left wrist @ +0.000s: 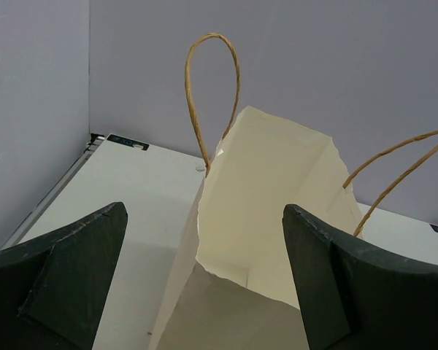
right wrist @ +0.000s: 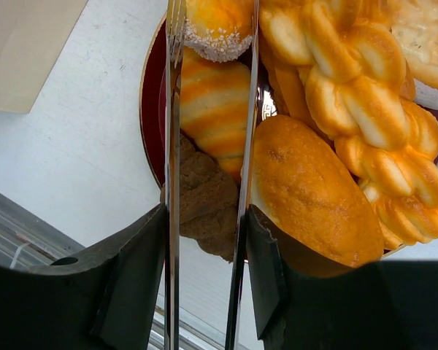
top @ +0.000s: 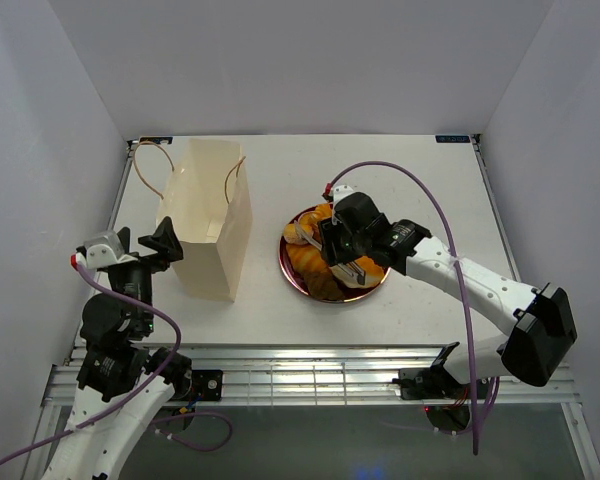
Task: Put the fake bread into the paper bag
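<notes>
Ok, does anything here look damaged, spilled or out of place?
Only the paper bag: its open rim is ragged and uneven rather than straight. The fake bread all sits on the red plate, nothing spilled.

No text is legible; the small dark labels on the bench's far edge are too tiny to read.

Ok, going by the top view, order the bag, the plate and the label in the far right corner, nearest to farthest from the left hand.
1. Bag: on the left, right beside the left hand.
2. Plate: centre of the table, below the tongs.
3. Label: far right corner, clearly the farthest.
</notes>
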Available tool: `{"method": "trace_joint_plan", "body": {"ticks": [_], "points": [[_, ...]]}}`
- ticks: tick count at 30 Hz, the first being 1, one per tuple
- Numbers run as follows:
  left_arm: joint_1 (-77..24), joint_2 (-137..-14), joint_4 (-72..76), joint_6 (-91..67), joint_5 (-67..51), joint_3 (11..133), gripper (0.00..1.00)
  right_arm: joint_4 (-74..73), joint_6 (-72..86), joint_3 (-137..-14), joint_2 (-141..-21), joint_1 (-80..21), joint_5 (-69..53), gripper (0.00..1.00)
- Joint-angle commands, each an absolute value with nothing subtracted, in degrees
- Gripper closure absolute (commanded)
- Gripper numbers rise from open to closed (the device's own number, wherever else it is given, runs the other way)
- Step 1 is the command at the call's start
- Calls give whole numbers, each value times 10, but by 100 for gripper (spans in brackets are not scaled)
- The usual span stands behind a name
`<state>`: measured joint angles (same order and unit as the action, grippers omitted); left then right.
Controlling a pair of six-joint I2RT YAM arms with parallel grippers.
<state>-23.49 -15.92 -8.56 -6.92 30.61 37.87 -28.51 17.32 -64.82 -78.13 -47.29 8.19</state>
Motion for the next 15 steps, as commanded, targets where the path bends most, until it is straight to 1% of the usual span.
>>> {"method": "trace_joint_plan", "body": {"ticks": [1, 7, 9, 10, 15], "points": [[-238, -155, -82, -69, 298, 374, 2, -269, 166, -678, -780, -478, 83, 50], [-238, -155, -82, -69, 297, 373, 2, -282, 161, -685, -778, -481, 84, 51], [-238, -156, -82, -69, 297, 372, 2, -283, 160, -686, -774, -481, 83, 55], [-238, -156, -82, -69, 297, 372, 2, -285, 160, -688, -773, -481, 82, 55], [-239, -157, -82, -67, 298, 372, 2, -289, 160, -692, -769, -482, 79, 55]]}}
